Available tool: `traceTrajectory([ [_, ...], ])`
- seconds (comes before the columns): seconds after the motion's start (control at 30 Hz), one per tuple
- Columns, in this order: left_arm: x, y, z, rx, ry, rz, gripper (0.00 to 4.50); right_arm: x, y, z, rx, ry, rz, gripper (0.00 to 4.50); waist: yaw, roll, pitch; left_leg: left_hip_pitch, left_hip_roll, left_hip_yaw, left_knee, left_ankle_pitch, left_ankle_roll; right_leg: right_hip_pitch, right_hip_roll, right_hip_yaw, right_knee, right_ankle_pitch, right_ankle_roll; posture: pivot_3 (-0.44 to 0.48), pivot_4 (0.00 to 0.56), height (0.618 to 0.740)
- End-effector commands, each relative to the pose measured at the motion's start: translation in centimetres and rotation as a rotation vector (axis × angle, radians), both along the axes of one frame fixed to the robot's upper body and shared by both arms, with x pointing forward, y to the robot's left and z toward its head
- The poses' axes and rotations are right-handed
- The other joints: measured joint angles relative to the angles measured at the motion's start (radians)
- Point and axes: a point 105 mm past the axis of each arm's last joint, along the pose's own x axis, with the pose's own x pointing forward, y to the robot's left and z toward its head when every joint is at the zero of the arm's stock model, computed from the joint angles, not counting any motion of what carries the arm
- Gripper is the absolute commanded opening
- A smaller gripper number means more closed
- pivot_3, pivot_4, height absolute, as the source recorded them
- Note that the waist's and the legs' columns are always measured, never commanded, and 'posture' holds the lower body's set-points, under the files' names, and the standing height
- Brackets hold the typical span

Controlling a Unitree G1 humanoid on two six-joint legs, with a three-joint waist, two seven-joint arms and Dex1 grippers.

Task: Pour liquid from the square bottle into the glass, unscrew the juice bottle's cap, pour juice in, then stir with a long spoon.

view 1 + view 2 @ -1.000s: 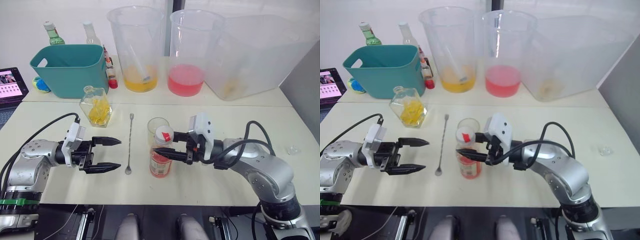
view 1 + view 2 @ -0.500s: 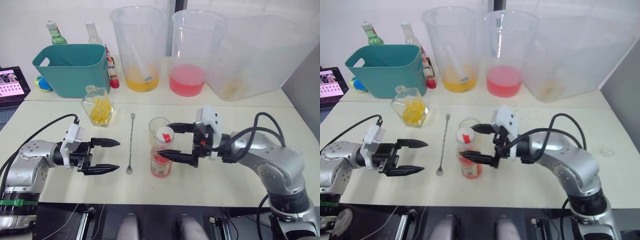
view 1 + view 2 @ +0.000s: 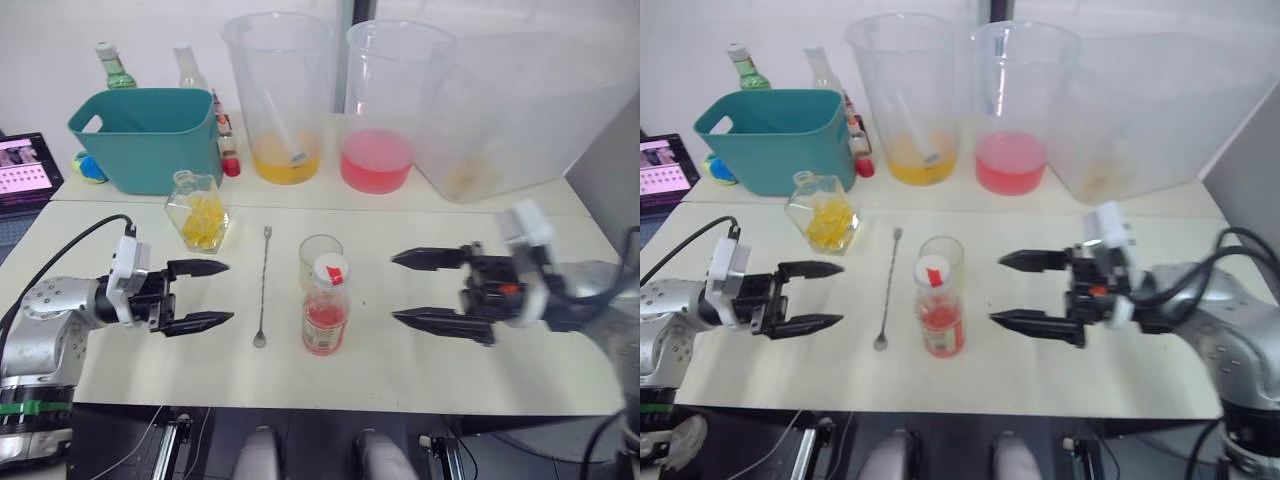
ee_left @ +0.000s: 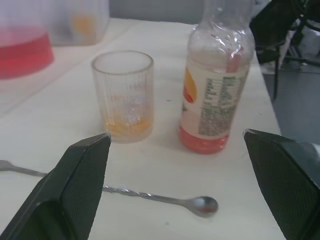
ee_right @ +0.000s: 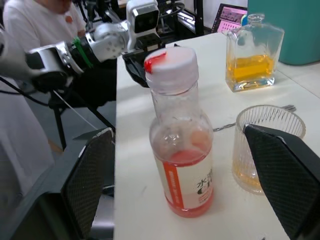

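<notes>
Standing upright near the middle of the pale bench [image 3: 120,390], toward its front edge: the slim clear plastic juice bottle [image 3: 325,312] with a low level of pink liquid and an orange-and-white label, its white screw cap [image 3: 329,268] with a red mark seated on the neck. Just behind it, very close, the small clear ribbed glass [image 3: 319,256], holding a shallow layer of yellow liquid as seen from the left wrist. Beside these on the robot's left, lying flat and running front to back: the thin long silver spoon [image 3: 262,287], tiny bowl toward the front edge. Farther back and left, the squat clear square bottle [image 3: 199,212] with yellow contents, upright with its neck open.

Right gripper [image 3: 414,290] to the right of the juice bottle and apart from it, black fingers spread wide, holding nothing. Left gripper [image 3: 209,294] near the front left part of the bench, left of the spoon, fingers likewise spread and empty, pointing toward the spoon.

Along the back edge: a teal plastic bin [image 3: 146,137], a large clear beaker with yellow liquid [image 3: 279,98], a large clear beaker with pink liquid [image 3: 382,105], and a big translucent tub [image 3: 520,110]. Behind the bin, the neck of a green bottle [image 3: 111,67].
</notes>
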Motion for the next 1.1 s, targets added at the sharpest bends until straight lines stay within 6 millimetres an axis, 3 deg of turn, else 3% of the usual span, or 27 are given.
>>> traceTrajectory([
  [0.03,0.5,0.2,1.6,0.017,-0.070,0.027,4.50,0.2,-2.3,1.7,0.048,-0.047,-0.102,4.44,0.005,0.000,0.000,0.000,0.000,0.000,0.000,0.000,0.000,0.000,0.000,0.000,0.000,0.000,0.000,0.000,0.150,0.726],
  [0.17,1.2,0.1,2.6,-0.013,-0.049,0.044,4.50,0.8,-5.7,1.7,0.062,-0.086,-0.286,4.44,0.006,0.000,0.000,0.000,0.000,0.000,0.000,0.000,0.000,0.000,0.000,0.000,0.000,0.000,0.000,0.000,0.150,0.726],
  [0.27,1.6,-0.1,3.3,-0.032,-0.087,0.066,4.50,1.1,-7.0,1.5,0.038,-0.141,-0.371,4.44,0.006,0.000,0.000,0.000,-0.001,0.000,0.001,0.000,0.000,0.000,0.000,0.000,0.000,0.000,0.000,0.000,0.150,0.726],
  [0.37,2.9,-0.7,4.0,-0.064,-0.074,0.113,4.50,1.9,-10.4,0.5,0.005,-0.205,-0.585,4.44,0.006,0.000,0.000,0.000,0.000,0.000,0.001,0.000,0.000,0.000,0.000,0.000,0.000,0.000,0.000,0.000,0.150,0.726],
  [0.53,2.8,-2.8,5.9,-0.145,0.032,0.047,4.50,0.1,-12.4,-1.6,-0.016,-0.094,-0.606,4.44,0.008,0.000,0.000,-0.001,-0.001,0.000,0.002,0.000,0.000,0.001,0.000,0.000,0.001,0.000,0.001,0.000,0.150,0.726],
  [0.7,2.3,-4.3,6.8,-0.131,0.077,-0.023,4.50,-0.4,-12.8,-2.1,-0.018,-0.073,-0.624,4.44,-0.002,0.000,0.000,0.000,-0.001,0.000,0.004,0.000,0.000,0.002,0.000,0.001,0.001,0.000,0.001,0.000,0.150,0.726],
  [0.77,2.9,-4.5,5.5,-0.001,0.113,-0.006,4.50,-0.2,-12.7,-2.2,0.003,-0.084,-0.638,4.44,-0.004,0.000,0.000,0.001,-0.001,0.000,0.004,0.000,0.000,0.003,0.001,0.001,0.001,0.000,0.001,0.000,0.150,0.726],
  [0.87,3.3,-4.8,5.0,0.045,0.125,-0.020,4.50,0.1,-12.1,-2.1,0.044,-0.079,-0.631,4.44,-0.001,0.001,0.000,0.001,-0.001,0.000,0.004,0.000,0.000,0.003,0.001,0.001,0.001,0.000,0.001,0.000,0.150,0.726],
  [1.1,0.7,-6.8,4.6,0.070,0.132,-0.234,4.50,-0.6,-9.9,-1.6,0.028,-0.126,-0.550,4.44,0.004,0.001,0.000,0.000,-0.001,0.000,0.004,0.000,0.000,0.003,0.001,0.001,0.001,0.000,0.001,0.000,0.150,0.726],
])
